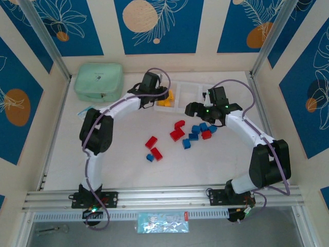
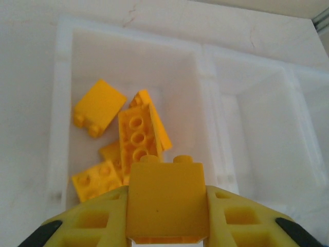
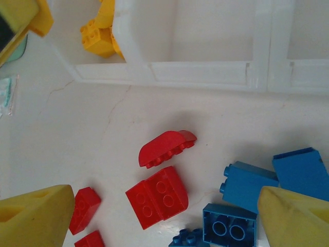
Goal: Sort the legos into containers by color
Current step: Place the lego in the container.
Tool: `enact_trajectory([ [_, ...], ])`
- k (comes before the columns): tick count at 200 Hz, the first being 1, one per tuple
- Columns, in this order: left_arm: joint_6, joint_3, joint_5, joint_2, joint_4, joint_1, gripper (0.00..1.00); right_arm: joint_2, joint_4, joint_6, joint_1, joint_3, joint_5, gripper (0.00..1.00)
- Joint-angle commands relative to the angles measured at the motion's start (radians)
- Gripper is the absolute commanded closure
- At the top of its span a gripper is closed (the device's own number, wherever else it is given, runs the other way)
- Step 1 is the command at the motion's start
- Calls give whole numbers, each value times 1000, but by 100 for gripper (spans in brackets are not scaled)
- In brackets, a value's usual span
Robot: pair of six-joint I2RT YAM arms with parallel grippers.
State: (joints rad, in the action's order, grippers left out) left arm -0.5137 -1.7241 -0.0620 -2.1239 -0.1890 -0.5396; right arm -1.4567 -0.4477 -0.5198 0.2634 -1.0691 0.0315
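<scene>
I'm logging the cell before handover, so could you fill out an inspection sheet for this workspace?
Surface: white table, faint hairline cracks.
Job's things: white three-compartment tray; yellow legos in its left end compartment; red legos and blue legos loose on the table.
Clutter: mint-green pouch at the far left corner; plastic packet beyond the near rail.
Grippers: left gripper shut on a yellow brick above the yellow compartment; right gripper open over the red and blue legos.
Cables: purple cables loop along both arms; no snag seen.
Surroundings: blue-and-cream patterned panels, aluminium frame.
</scene>
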Motion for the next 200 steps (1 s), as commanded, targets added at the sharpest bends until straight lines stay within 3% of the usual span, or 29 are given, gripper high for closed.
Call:
enact_trajectory([
  [1, 66, -112, 19, -55, -80, -13, 61, 9, -37, 31, 4, -45, -8, 8],
  [45, 94, -131, 20, -28, -105, -19, 45, 12, -70, 63, 46, -63, -22, 7],
  [68, 106, -101, 15, 33, -148, -18, 44, 27, -100, 84, 82, -71, -16, 7],
  [138, 65, 356, 35, 427, -133, -17, 31, 39, -172, 76, 279, -54, -27, 7],
  [200, -20, 686, 104, 728, -243, -14, 16, -15, -147, -9, 464, -47, -35, 8],
])
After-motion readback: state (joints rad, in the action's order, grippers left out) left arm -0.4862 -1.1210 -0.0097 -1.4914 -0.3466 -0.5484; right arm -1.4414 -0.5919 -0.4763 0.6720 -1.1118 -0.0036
